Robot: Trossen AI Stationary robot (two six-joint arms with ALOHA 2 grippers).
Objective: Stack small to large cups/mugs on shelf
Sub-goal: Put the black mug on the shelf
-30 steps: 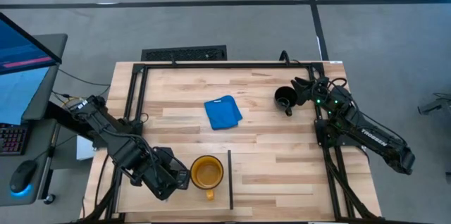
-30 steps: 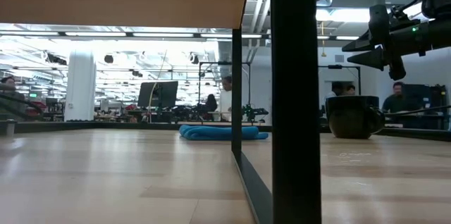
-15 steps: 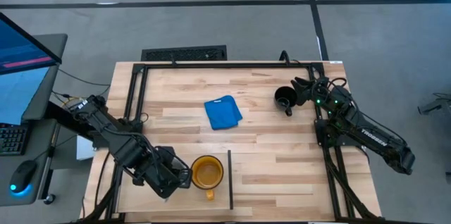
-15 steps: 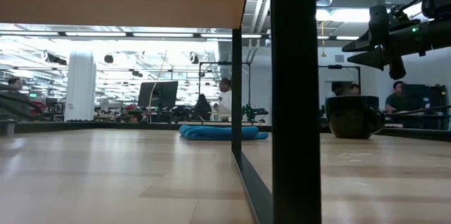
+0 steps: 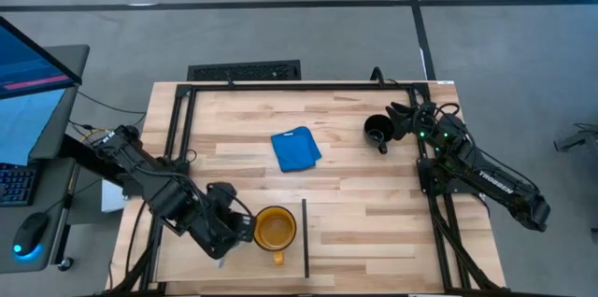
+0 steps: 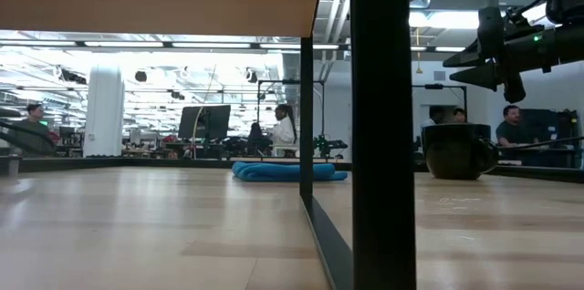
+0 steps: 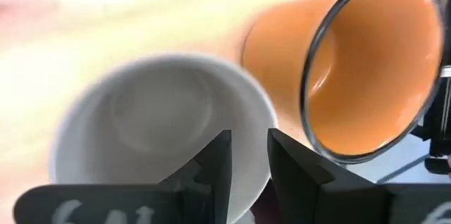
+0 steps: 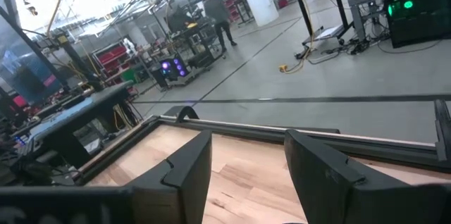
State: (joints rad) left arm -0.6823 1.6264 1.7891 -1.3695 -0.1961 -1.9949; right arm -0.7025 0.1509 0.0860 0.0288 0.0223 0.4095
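Left gripper (image 7: 246, 155) beside yellow mug (image 5: 275, 229) — pinching white mug (image 7: 162, 122) rim, right gripper (image 5: 402, 121) spread wide above black mug (image 5: 377, 131)

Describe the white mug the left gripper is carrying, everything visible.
The white mug shows clearly only in the left wrist view: a plain, matte, pale grey-white cup seen from its open mouth, empty inside, handle not visible. The left gripper is shut on its rim, one finger inside, one outside. It sits close beside the yellow mug; whether the two touch cannot be told. The high view hides most of it under the arm.
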